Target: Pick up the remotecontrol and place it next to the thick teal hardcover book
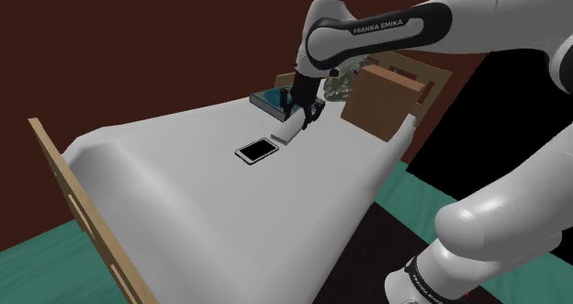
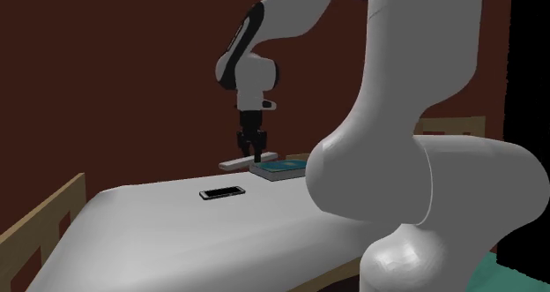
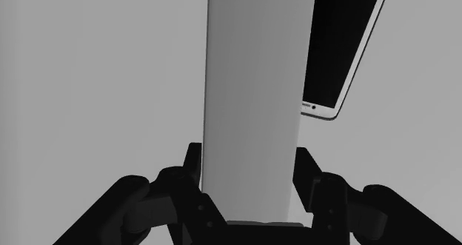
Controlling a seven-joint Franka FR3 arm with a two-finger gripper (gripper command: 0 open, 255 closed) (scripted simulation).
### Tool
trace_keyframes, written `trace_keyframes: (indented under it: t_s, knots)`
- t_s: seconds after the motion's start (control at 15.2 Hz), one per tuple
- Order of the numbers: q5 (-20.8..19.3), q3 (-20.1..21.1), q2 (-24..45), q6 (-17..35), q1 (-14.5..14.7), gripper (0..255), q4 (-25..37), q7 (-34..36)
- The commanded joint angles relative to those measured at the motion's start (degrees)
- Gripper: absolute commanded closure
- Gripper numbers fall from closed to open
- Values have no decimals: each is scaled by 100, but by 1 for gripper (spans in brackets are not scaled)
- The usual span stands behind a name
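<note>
plainly, the work surface is a bed [image 1: 184,192], not a counter: a smooth white mattress in a light wooden frame, with a slatted footboard [image 1: 73,201] at the end far from the claw and a wooden headboard [image 1: 381,100] at the end near it. the walls [image 1: 138,45] around are a dark red-brown, the floor [image 1: 404,197] beside the bed is teal, and past the wall's edge behind the arm lies a black area [image 1: 496,118].

the claw [image 1: 303,109] points down over the headboard end of the mattress, its fingers [image 3: 189,166] closed narrow on the remotecontrol [image 1: 290,130]. the remotecontrol is drawn as a plain pale grey bar. in the wrist view the two black fingers clasp it from either side near one end, and the rest of it runs straight out ahead of the claw. it hangs low over the sheet; whether its far end touches the mattress i cannot tell.

the thick teal hardcover book [image 1: 272,99] lies flat on the mattress just beside the claw, close to the gripped end of the remotecontrol. a white-edged phone [image 1: 256,152] with a black screen lies flat further out from the claw, near the free end of the remotecontrol and slightly off to one side of it.
</note>
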Motion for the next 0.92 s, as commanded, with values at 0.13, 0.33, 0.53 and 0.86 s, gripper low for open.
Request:
trace_keyframes:
  t_s: [0.13,0.33,0.53,0.86]
  knots:
    - [-723,51,1084,-219,71,255,1069,409]
    - [-1204,-37,1883,-509,275,255,1993,596]
    - [-1609,-175,2681,-886,574,255,3046,688]
    - [-1886,-330,3326,-1018,844,255,3768,714]
